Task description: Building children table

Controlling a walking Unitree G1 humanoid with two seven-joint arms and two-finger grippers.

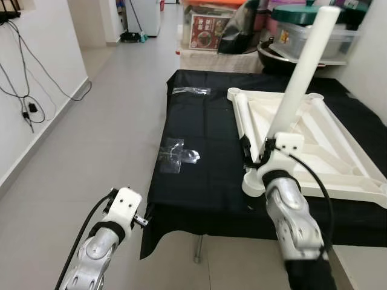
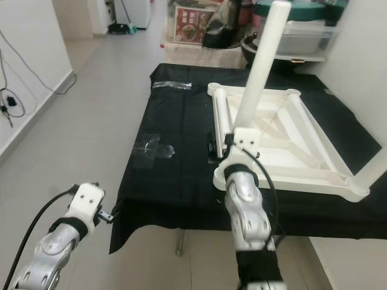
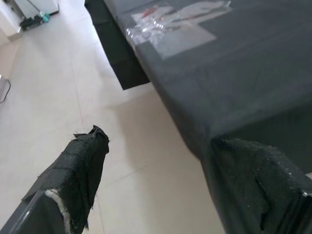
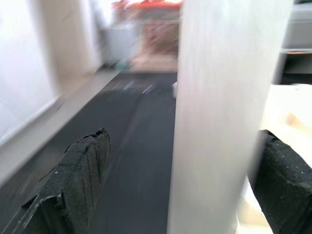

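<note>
A white plastic table top (image 1: 314,136) lies upside down on a table under a black cloth (image 1: 205,133). One white leg (image 1: 305,69) stands upright in its near left corner socket. My right gripper (image 1: 261,158) is open around the base of that leg (image 4: 219,122), with one finger (image 4: 78,185) well apart from it. Another leg (image 2: 372,169) rises from the near right corner. A third leg (image 1: 243,118) lies along the frame's left side. My left gripper (image 3: 170,195) is open and holds nothing, low beside the cloth's near left corner (image 1: 151,223).
Crumpled clear plastic wrap (image 1: 176,154) lies on the cloth, with more (image 1: 190,90) near the far edge. Boxes and storage tubs (image 1: 208,30) crowd the back. Cables (image 1: 27,109) hang on the left wall. Tiled floor (image 1: 103,139) stretches to the left.
</note>
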